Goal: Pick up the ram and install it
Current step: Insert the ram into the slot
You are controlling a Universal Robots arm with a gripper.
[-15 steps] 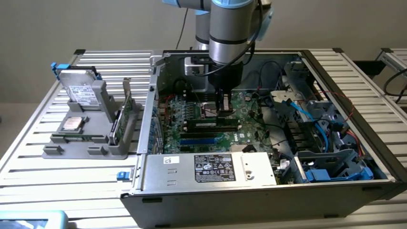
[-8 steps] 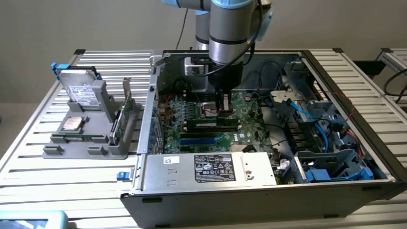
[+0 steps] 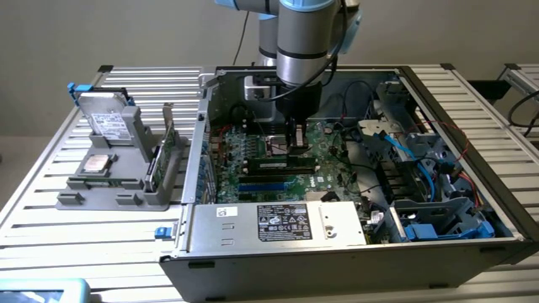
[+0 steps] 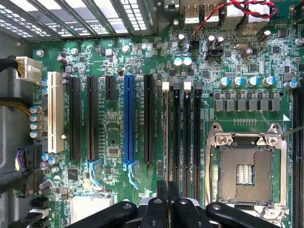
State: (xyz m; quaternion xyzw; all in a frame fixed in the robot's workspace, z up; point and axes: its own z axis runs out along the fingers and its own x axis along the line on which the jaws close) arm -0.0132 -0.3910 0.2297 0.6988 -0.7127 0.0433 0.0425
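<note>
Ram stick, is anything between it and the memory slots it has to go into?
Nothing visible does. In the exterior view the ram lies along the memory slots directly under the gripper, with no cable or card between them. Whether it is fully seated cannot be told.

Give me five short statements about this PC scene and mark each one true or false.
1. The gripper is inside the open computer case, over the motherboard. True.
2. A hard drive stands in the grey holder on the exterior view's left. True.
3. The ram lies on the grey holder. False: it sits at the motherboard's slots, just below the gripper.
4. A card is plugged into the blue slot. False: that slot is empty.
5. A cooler covers the CPU socket. False: the socket is bare.
</note>
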